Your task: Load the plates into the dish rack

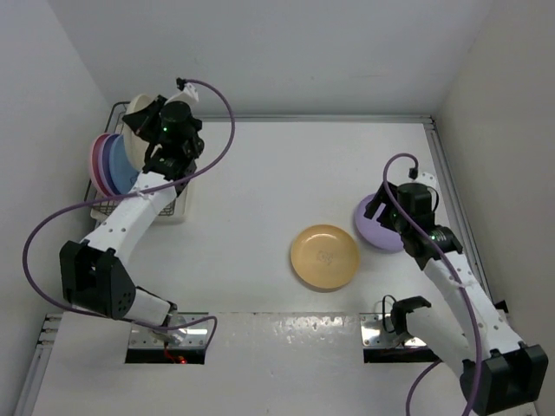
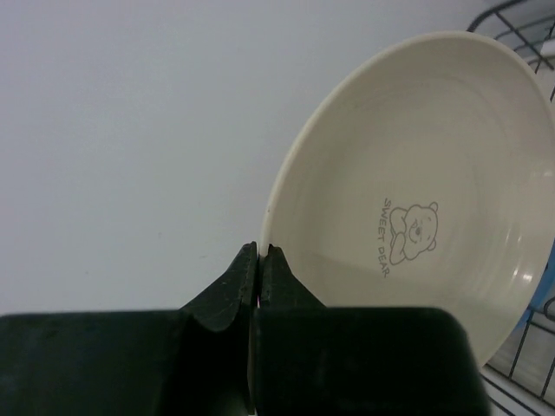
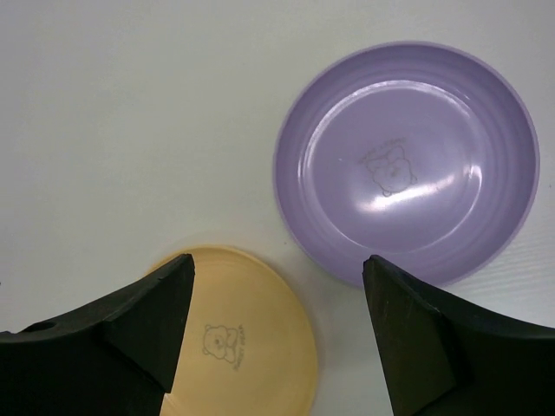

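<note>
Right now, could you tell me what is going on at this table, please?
The left gripper is clamped on the rim of the cream plate, holding it on edge at the dish rack in the far left corner. A pink plate and a blue plate already stand there. The right gripper hangs open above the table, close to the lilac plate and the orange-yellow plate. Both lie flat, ungripped.

table [image 1: 260, 199]: white, matte, grey edge strip [image 1: 329, 118] along its far side | walls: back wall [image 1: 286, 52], left wall [image 1: 35, 104], right wall [image 1: 512, 104] — plain white, boxing the table in | light: soft, even — glossy sheen on near panel [image 1: 286, 342]
</note>
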